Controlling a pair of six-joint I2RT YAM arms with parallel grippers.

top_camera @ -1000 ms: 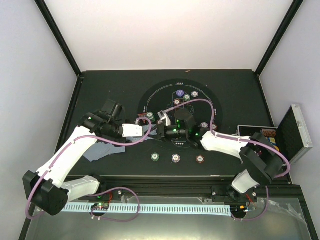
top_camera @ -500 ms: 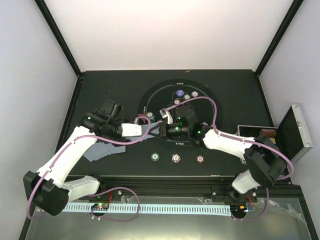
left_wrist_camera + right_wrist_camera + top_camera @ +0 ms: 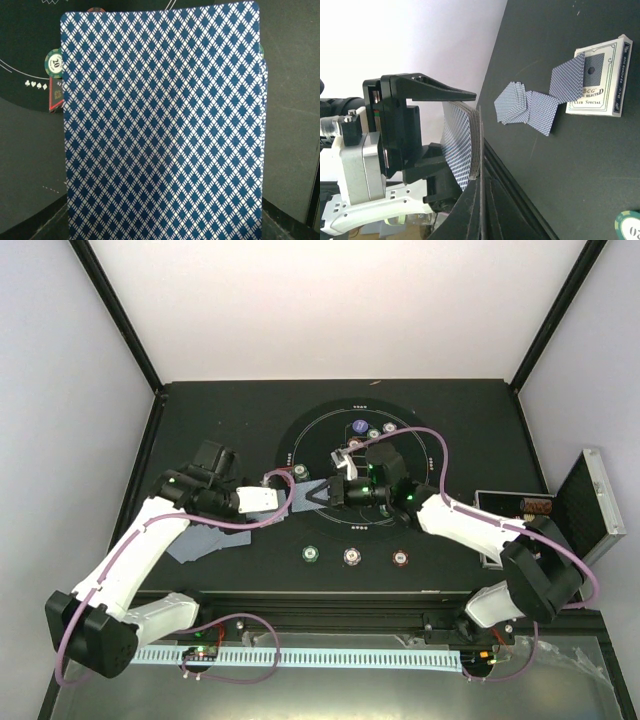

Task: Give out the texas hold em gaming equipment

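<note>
My left gripper (image 3: 285, 498) is shut on a deck of blue-diamond-backed playing cards (image 3: 162, 125), which fills the left wrist view and hides its fingers. In the right wrist view the deck (image 3: 465, 142) bows between the left gripper's black fingers (image 3: 435, 90). My right gripper (image 3: 318, 495) is drawn away from the deck's end, shut on a single card's thin edge (image 3: 481, 130). A green chip (image 3: 311, 553), a purple-white chip (image 3: 352, 556) and a red-brown chip (image 3: 400, 558) lie in a row at the front. A red triangle marker (image 3: 56, 100) shows beside the deck.
Loose cards (image 3: 200, 540) lie fanned at the left, seen with the card box (image 3: 597, 82) from the right wrist. More chips and a blue button (image 3: 360, 427) sit in the printed circle's far part. The open silver case (image 3: 590, 505) stands at the right edge.
The right gripper has moved right and a little farther back, away from the deck's end and closed on a card's edge. The left arm shifted slightly left, still holding the deck.
</note>
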